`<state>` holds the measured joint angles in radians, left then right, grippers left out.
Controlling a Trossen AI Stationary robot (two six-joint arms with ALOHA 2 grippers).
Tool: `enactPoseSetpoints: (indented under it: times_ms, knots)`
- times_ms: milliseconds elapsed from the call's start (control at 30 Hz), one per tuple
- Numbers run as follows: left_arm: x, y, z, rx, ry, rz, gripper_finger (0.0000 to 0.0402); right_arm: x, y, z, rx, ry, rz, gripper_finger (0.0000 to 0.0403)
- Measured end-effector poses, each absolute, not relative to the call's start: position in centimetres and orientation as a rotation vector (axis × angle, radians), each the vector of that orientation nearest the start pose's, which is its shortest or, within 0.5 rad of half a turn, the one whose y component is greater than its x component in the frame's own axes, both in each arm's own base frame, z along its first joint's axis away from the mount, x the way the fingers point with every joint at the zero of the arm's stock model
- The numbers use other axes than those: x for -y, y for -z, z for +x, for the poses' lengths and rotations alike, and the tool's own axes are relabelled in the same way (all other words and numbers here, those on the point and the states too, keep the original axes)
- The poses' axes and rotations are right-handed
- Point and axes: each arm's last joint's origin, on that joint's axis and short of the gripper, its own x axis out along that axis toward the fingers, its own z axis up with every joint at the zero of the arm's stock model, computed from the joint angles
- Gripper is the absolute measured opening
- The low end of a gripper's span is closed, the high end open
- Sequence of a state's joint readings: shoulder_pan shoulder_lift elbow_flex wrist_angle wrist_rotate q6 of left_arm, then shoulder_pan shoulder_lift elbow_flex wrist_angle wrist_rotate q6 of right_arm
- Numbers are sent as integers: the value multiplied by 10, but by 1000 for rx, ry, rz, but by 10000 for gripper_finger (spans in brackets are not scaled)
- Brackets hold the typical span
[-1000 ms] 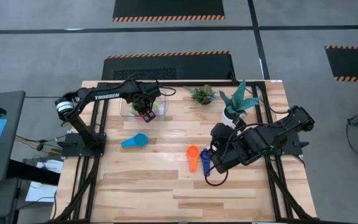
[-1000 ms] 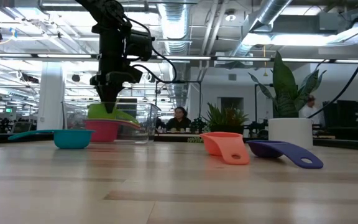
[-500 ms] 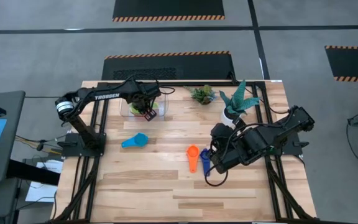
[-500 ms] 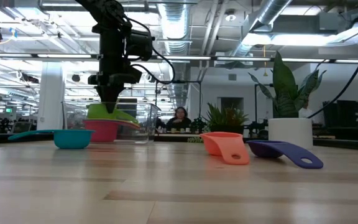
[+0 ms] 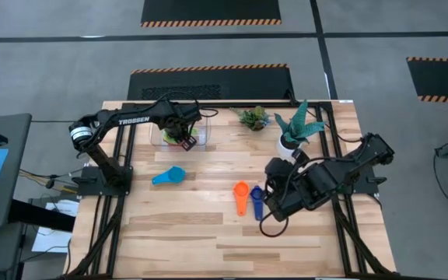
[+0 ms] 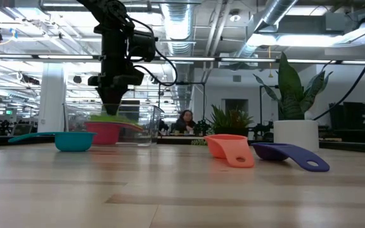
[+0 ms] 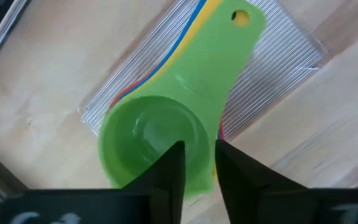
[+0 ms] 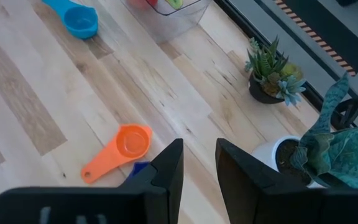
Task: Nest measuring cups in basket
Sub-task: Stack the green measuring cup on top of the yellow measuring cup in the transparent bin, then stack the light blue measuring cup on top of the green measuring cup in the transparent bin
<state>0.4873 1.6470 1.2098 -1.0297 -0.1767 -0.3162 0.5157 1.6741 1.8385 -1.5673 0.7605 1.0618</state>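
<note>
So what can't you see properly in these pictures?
- Cups under the green cup in the basket: left wrist view shows only thin yellow, blue and red edges.
- Dark blue cup: right wrist view, mostly hidden behind the right gripper.
- Left gripper: too small in high view to judge its grip.

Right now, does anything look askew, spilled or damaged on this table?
Nothing stands out. The green cup sits nested in the basket under the left gripper; the orange cup simply awaits.
</note>
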Motion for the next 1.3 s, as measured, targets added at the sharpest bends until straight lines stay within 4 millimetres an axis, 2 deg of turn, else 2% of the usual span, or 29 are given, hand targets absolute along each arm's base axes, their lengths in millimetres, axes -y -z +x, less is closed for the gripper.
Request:
enactPoseSetpoints:
  times_ms: [133,267,433,567,667,833,967,1300]
  knots:
    - [-144,-222,260,-1380,-776,-484,105,-131,-378,264,-843,712,105,118]
    - [-143,-226,260,-1400,-754,-514,116,-132,-378,263,-843,709,104,118]
    - [-140,-249,260,-1436,-768,-551,116,-131,-378,263,-849,702,85,118]
    - [-133,-269,260,-1470,-710,-606,116,-128,-378,265,-851,711,86,118]
    - [-121,-275,260,-1529,-648,-658,116,-127,-378,265,-850,716,87,118]
    - [-92,-272,258,-1671,-633,-640,116,-125,-378,266,-848,723,90,118]
    - [-64,-268,259,-1772,-565,-557,116,-125,-378,266,-848,722,90,118]
    - [0,-255,261,-1845,-417,-313,116,-122,-378,268,-844,732,95,118]
